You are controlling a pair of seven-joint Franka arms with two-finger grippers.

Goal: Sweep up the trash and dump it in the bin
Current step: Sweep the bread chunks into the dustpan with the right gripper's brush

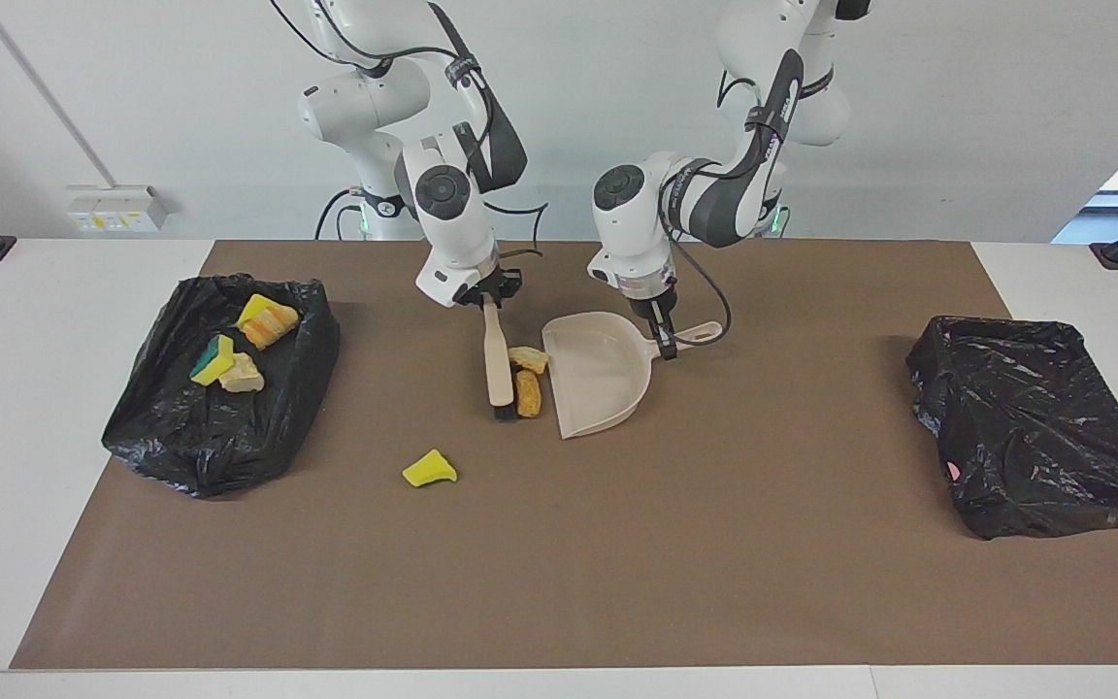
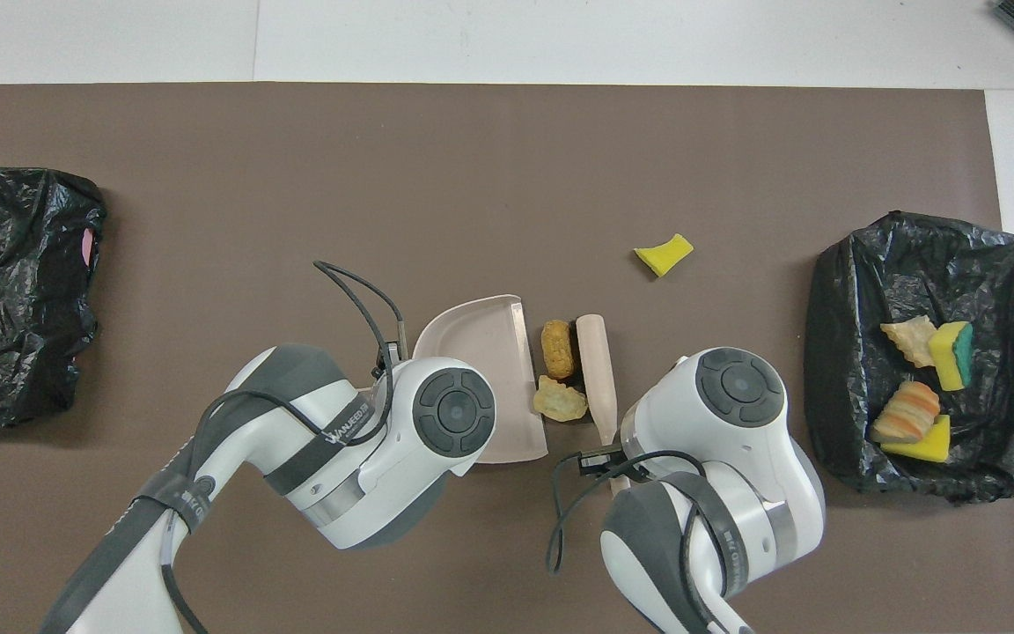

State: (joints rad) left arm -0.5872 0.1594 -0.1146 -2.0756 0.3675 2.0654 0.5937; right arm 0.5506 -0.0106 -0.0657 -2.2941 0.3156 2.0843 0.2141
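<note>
Two lumpy bread-like scraps [image 1: 526, 380] sit squeezed between the smooth plastic dustpan [image 1: 598, 374], gripped by the left hand [image 1: 664, 347], and the brush [image 1: 497, 366] clamped in the right hand [image 1: 487, 296].

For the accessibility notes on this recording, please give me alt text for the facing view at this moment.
The right pincer holds a beige brush against two tan scraps at the mouth of a beige dustpan, held by the left pincer. One yellow scrap lies alone on the brown mat; a black bag holds more scraps, another black bag sits at the left arm's end.
</note>
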